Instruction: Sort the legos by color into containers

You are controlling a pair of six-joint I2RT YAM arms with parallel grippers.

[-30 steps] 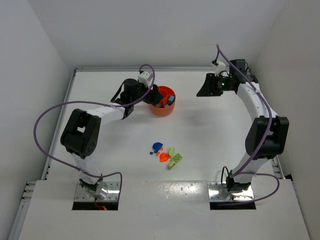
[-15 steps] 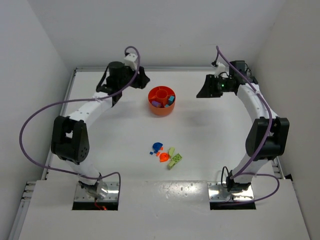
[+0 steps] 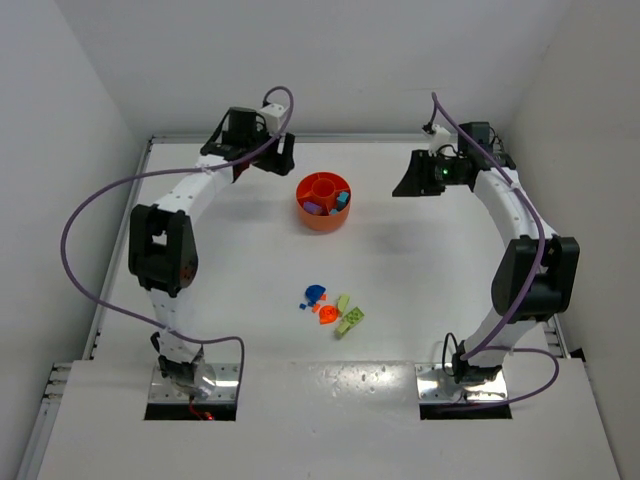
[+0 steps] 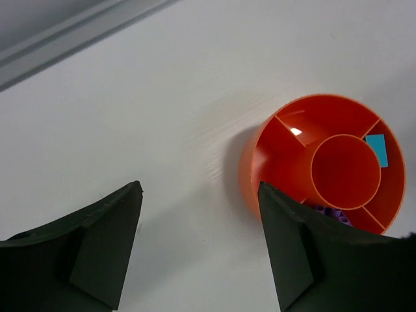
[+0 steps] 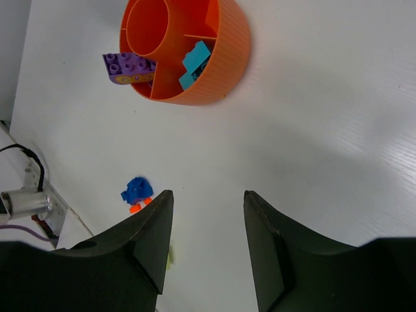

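Observation:
The round orange tray [image 3: 323, 202] stands at the back centre. It holds a purple lego [image 3: 312, 208] and teal legos [image 3: 342, 198]. In the right wrist view the purple lego [image 5: 129, 67] leans over the tray's rim [image 5: 227, 58], and the teal legos [image 5: 195, 60] lie in a wedge. Blue [image 3: 314, 293], orange [image 3: 325, 313] and yellow-green legos [image 3: 350, 318] lie loose mid-table. My left gripper [image 3: 282, 157] is open and empty, left of the tray [image 4: 250, 175]. My right gripper [image 3: 406, 180] is open and empty, right of the tray.
White walls enclose the table at the back and on both sides. The left arm reaches along the left side to the back; the right arm stands along the right wall. Purple cables loop off both arms.
My left gripper has pulled away from over the tray and swung to the back left. The right arm and the loose legos have not moved.

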